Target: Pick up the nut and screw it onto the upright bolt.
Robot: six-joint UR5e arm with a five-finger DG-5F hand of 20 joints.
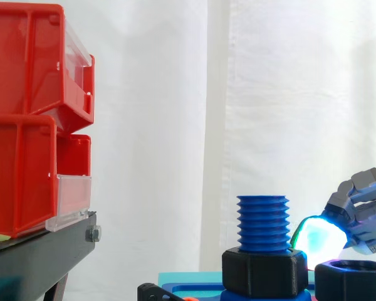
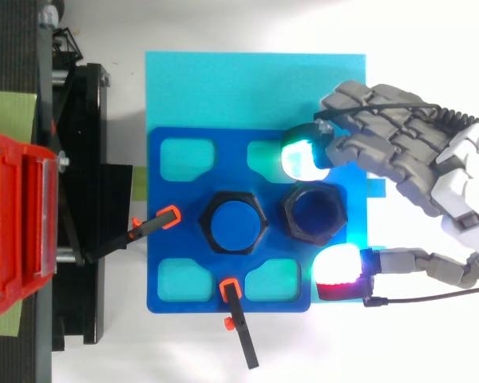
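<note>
Red bins [image 2: 16,231] on the black stand [image 2: 80,199] at far left, orange-tipped clamps [image 2: 156,222] at the blue plate [image 2: 161,247], the upright bolt [image 1: 263,222] in its black collar [image 1: 263,271], the nut [image 2: 313,214] lying just beside it, and at right the hand [image 2: 415,159], open, glowing fingertips [image 2: 303,155] spread either side of the nut, gripping nothing.

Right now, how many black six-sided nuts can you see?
2. One black hexagonal nut sits around the blue threaded bolt on the blue plate; the other nut lies loose beside it, between glowing fingertips of the hand.
</note>
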